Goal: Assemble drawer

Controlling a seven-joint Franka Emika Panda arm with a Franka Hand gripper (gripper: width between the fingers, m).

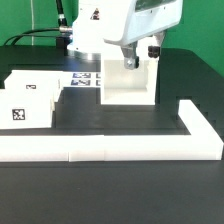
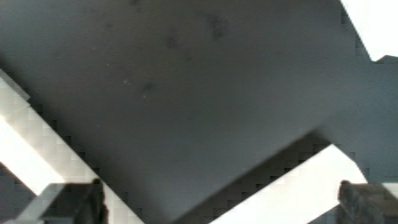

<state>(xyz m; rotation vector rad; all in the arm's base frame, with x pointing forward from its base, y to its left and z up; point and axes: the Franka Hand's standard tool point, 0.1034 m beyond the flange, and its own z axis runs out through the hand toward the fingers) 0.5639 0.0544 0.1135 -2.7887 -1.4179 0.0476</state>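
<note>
The drawer's large white housing (image 1: 128,85) stands upright on the dark table at mid-back. My gripper (image 1: 128,63) hangs right over its top edge, and I cannot tell whether it touches. In the wrist view the gripper (image 2: 214,205) is open, with the two dark fingertips (image 2: 63,205) wide apart and nothing clamped between them. A white part's edge (image 2: 302,188) runs between them, and another white edge (image 2: 18,135) shows at the side. A small white tray (image 1: 28,103) bearing a black-and-white tag lies on the exterior view's left. A second white part (image 1: 48,80) lies behind it.
The marker board (image 1: 88,79) lies flat between the trays and the housing. The long low white L-shaped wall (image 1: 110,149) runs along the front and up the exterior view's right. Black cables trail at the back left.
</note>
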